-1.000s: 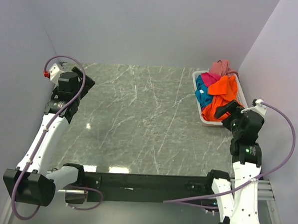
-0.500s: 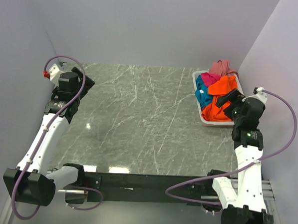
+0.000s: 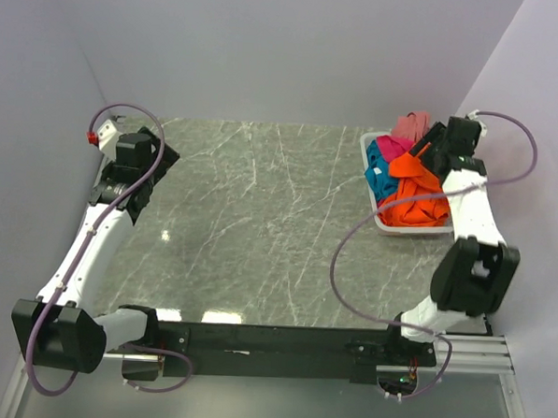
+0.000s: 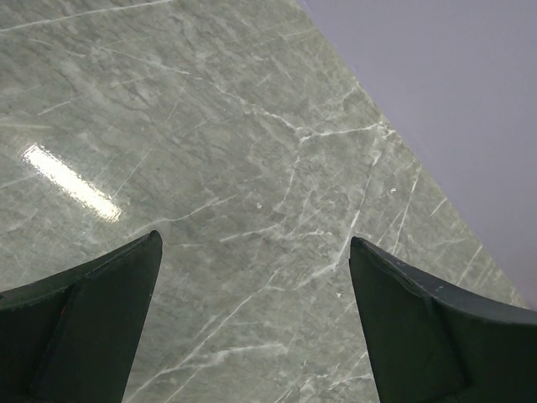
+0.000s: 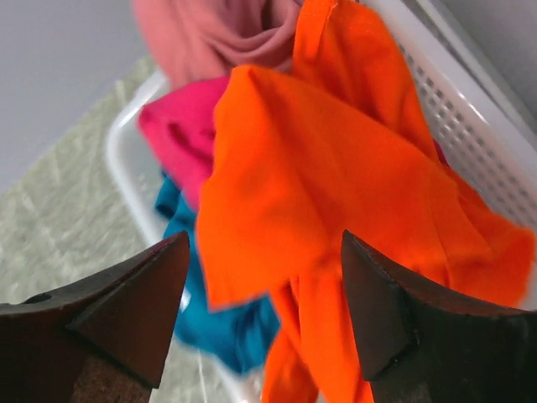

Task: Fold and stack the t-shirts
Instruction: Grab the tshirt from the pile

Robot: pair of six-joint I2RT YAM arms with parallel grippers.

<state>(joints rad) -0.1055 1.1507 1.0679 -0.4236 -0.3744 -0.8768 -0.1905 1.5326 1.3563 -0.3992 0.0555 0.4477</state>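
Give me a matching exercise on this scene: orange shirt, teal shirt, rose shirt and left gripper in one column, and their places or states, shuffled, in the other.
Column one
1. orange shirt
2. teal shirt
3. rose shirt
4. left gripper

Column two
A. open above the table
B. at the far end of the basket
C. topmost in the basket
D. low against the basket's left wall

Pairs: 1-C, 2-D, 3-B, 4-A
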